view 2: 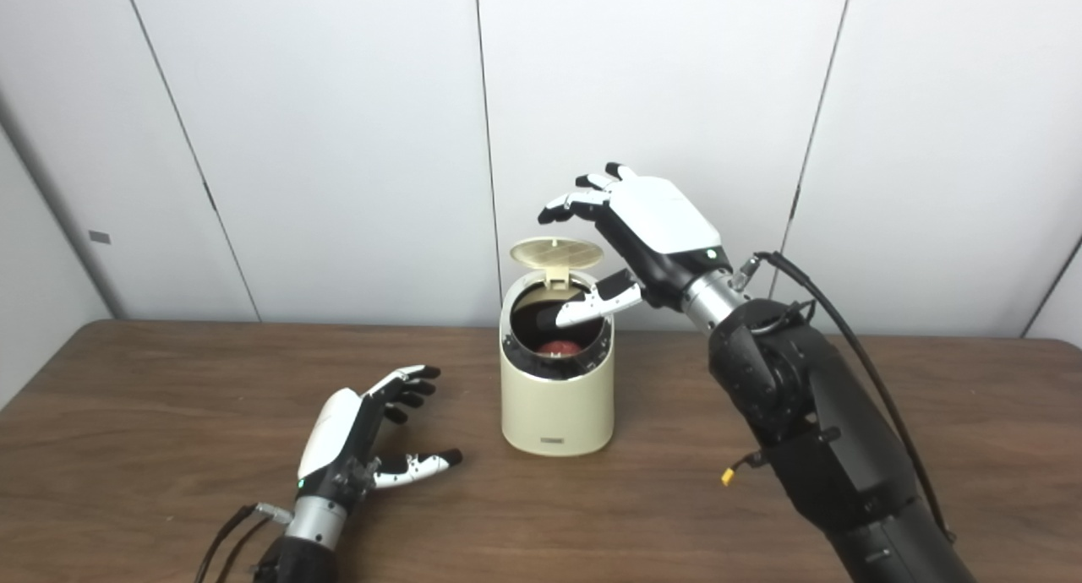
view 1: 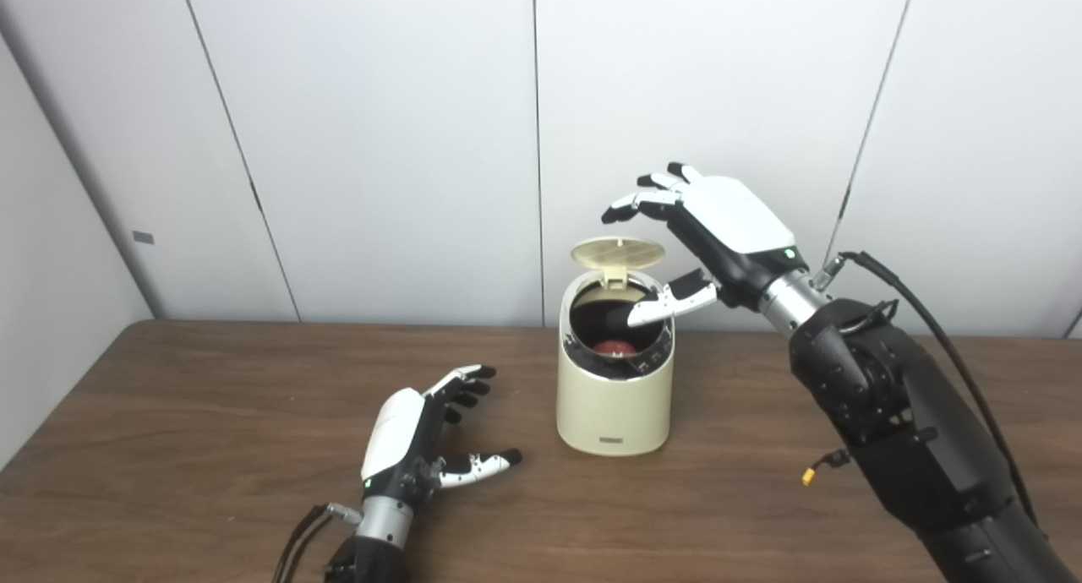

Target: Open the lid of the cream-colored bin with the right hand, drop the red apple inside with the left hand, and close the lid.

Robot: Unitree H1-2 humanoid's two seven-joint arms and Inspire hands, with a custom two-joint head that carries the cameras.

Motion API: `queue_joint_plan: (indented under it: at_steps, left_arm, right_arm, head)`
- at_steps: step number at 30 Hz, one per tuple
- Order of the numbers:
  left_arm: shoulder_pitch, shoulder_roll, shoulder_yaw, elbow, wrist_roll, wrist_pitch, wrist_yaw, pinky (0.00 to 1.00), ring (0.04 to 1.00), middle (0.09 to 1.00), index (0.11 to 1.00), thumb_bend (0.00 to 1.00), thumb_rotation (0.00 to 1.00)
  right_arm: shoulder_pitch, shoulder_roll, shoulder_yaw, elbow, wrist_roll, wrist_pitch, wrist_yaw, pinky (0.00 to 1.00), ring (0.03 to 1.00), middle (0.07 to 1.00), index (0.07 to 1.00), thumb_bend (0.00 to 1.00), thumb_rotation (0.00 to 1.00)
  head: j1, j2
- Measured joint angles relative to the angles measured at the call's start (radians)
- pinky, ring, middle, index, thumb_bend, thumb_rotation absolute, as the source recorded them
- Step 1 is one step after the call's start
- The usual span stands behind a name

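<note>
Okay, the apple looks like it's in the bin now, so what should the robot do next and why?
Probably bring the right robot hand down onto the raised round cream lid to push it shut. The red apple already lies inside the cream-colored cylindrical bin, and the left robot hand is open and empty over the brown wooden table.

The right hand (view 1: pixel 718 228) has a smooth white shell over its back and a black palm; its fingers (view 1: pixel 642 201) are white segments with black tips, and the thumb (view 1: pixel 668 304) shows small dark screw dots. A tiny green light glows at the shell's 5 o'clock corner. Behind it sits a silver metal wrist cuff (view 1: pixel 790 300), then a bulky matte-black forearm (view 1: pixel 913 431). A black cable (view 1: pixel 938 338) loops from the cuff along the arm, and a short lead with a yellow connector (view 1: pixel 809 476) hangs at the forearm's 9 o'clock side. The left hand (view 1: pixel 423 431) matches: white shell, black-tipped fingers, green light, silver cuff (view 1: pixel 385 520), with thin black cables (view 1: pixel 300 536) at its 8 o'clock.
</note>
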Motion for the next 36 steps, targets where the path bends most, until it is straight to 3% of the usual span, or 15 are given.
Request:
queue_joint_plan:
  at_steps: [8, 20, 36]
  left_arm:
    - [0.001, -0.001, 0.001, -0.004, -0.001, 0.008, -0.002, 0.62, 0.711, 0.745, 0.796, 0.76, 0.14]
    - [0.010, -0.001, 0.000, -0.018, 0.000, 0.021, -0.005, 0.61, 0.699, 0.741, 0.794, 0.76, 0.13]
    - [0.013, -0.001, -0.001, -0.024, -0.001, 0.031, -0.006, 0.61, 0.702, 0.747, 0.792, 0.75, 0.13]
  right_arm:
    - [0.016, -0.006, 0.001, -0.016, 0.001, -0.022, 0.014, 0.89, 0.882, 0.720, 0.699, 0.70, 0.45]
    - [0.048, -0.006, 0.000, -0.077, -0.020, 0.022, 0.090, 0.92, 0.886, 0.728, 0.714, 0.69, 0.40]
    - [0.127, -0.010, 0.000, -0.126, -0.013, -0.017, 0.094, 0.96, 0.875, 0.702, 0.697, 0.71, 0.41]
  head:
    - [0.003, 0.006]
    - [0.005, 0.025]
    - [0.003, 0.037]
